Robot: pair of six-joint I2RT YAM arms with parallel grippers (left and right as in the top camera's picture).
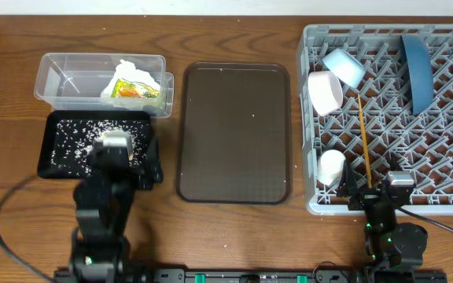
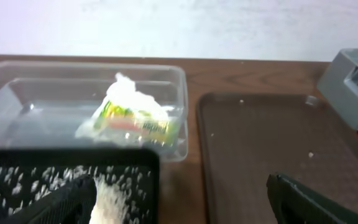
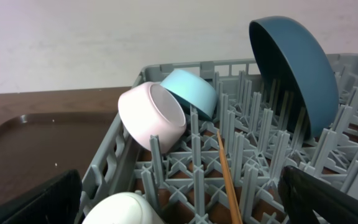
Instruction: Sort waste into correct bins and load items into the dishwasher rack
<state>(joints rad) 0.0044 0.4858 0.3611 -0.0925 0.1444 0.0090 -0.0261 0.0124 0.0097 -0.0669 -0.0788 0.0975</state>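
Observation:
The grey dishwasher rack (image 1: 447, 169) (image 3: 194, 168) holds the dark blue plate (image 1: 420, 72) (image 3: 297, 71) on edge, the pale blue bowl (image 1: 345, 66) (image 3: 191, 93), the white bowl (image 1: 325, 92) (image 3: 151, 116) and wooden chopsticks (image 1: 363, 137) (image 3: 229, 180). The clear tub (image 1: 69, 79) (image 2: 23, 106) holds white tissue (image 1: 132, 71) (image 2: 135, 96) and the yellow-green wrapper (image 1: 132, 91) (image 2: 135, 121). The black tray (image 1: 61, 145) (image 2: 55, 162) holds rice scraps (image 1: 73, 140) (image 2: 114, 199). My left gripper (image 1: 120, 169) (image 2: 179, 202) is open and empty above the black tray's right side. My right gripper (image 1: 376, 192) (image 3: 182, 202) is open and empty at the rack's front edge.
A dark brown serving tray (image 1: 234, 134) (image 2: 260, 137) lies in the middle with a few rice grains on it. A small white cup (image 1: 331, 167) (image 3: 123, 211) sits in the rack's front left corner, just left of my right gripper. Cables run along the front edge.

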